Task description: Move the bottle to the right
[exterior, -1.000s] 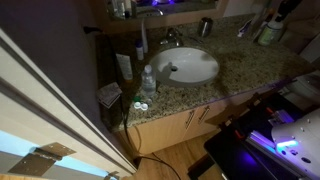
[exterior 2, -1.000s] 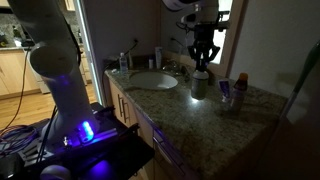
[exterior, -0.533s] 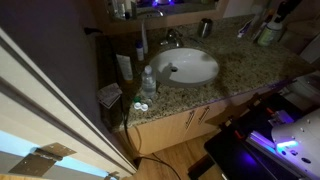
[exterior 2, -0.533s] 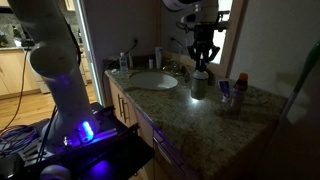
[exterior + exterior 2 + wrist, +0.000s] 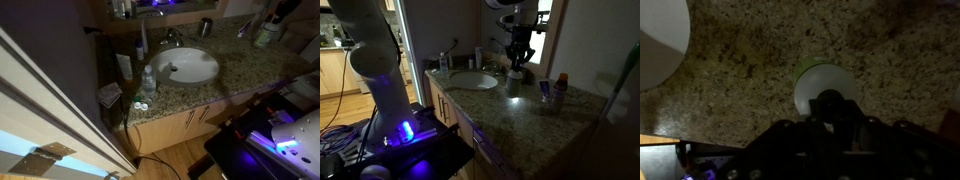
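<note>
Bottle [image 5: 514, 84], pale and squat, is held just above the granite counter [image 5: 535, 115] at six o'clock beneath the gripper [image 5: 521, 63]. The pincer is pinching it. Sink [image 5: 472, 80] at nine o'clock.

Counter [image 5: 730, 95]: speckled brown granite, filling most of the frame, dimly lit and darker toward the upper right corner.
Sink [image 5: 658, 40]: white curved bowl in the upper left corner, cut off by the frame edges.
Bottle [image 5: 812, 80]: pale whitish-green, seen from straight above as a round shape just right of centre, held just above the counter, well apart from the sink.
Gripper [image 5: 828, 125]: dark bulk rising from the bottom edge, its rounded top overlapping the bottle's lower rim; the jaws grip the bottle.
Lower left corner: a thin orange-brown strip with a faint violet glow beneath it.
</note>
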### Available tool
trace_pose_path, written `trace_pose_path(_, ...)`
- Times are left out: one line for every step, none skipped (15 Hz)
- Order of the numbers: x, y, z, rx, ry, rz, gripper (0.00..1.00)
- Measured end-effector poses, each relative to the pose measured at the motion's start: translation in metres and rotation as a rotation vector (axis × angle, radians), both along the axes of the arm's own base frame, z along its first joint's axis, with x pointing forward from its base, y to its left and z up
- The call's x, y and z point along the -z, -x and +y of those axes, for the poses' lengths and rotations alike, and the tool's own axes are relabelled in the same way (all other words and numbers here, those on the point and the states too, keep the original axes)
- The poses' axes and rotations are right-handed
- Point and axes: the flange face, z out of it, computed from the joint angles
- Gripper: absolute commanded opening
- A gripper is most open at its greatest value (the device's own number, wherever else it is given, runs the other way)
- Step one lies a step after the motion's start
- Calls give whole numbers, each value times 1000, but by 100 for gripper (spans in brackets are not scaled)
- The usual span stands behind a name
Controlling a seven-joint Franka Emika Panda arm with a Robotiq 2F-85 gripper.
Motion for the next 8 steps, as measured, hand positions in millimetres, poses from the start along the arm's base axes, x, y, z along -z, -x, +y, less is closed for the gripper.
trace_pose_path(0,-1,2,2,-10,-3,30)
trace_pose_path(0,-2,3,2,-13,-4,7)
trace_pose_path(0,-2,3,2,-13,-5,7)
trace_pose_path(0,-2,3,2,-13,-4,7)
trace_pose_path(1,-1,1,4,-7,1,7)
trace_pose_path(2,2,-4,10,0,9,7)
trace_pose_path(5,6,-10,20,4,16,7)
trace_pose_path(7,12,-19,37,5,23,7)
